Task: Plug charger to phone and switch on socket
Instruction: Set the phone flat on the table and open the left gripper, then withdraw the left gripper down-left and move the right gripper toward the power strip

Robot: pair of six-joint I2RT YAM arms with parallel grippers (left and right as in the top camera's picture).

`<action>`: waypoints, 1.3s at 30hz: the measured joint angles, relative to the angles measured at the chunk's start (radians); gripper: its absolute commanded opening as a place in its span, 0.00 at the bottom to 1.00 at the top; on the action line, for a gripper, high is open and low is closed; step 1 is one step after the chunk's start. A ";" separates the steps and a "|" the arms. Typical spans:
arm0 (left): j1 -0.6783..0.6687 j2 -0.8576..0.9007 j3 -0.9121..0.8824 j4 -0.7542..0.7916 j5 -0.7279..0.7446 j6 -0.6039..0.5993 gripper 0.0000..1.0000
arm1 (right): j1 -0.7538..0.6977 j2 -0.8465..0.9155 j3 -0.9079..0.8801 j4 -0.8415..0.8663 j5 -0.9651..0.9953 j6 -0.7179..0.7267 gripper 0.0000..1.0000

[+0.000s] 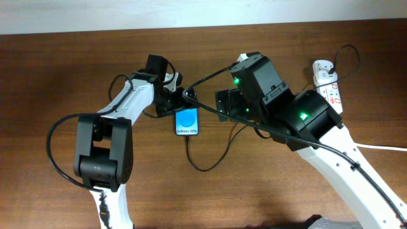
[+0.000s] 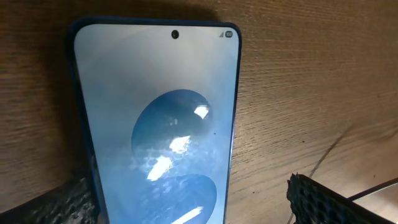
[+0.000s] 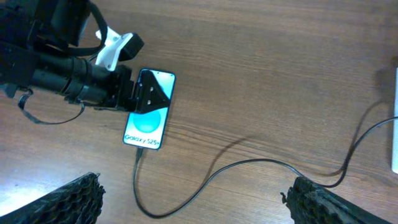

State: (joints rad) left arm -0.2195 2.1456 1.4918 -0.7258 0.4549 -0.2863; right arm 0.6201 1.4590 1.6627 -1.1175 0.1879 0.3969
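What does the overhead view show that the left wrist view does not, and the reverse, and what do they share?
Only overhead: the white power strip at the right, with its red marks, and the right arm. Only left wrist: the small camera hole at the top of the screen. Both: the phone with its blue screen, lying on the wooden table.

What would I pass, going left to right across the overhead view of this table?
left arm → phone → right gripper → socket
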 measured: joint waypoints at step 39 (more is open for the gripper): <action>-0.077 -0.480 -0.080 -0.180 -0.453 0.001 0.99 | 0.000 0.000 0.000 -0.035 -0.022 0.000 0.98</action>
State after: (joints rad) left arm -0.2966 1.6661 1.4117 -0.9054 0.0017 -0.2852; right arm 0.6205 1.4590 1.6627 -1.1526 0.1661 0.3973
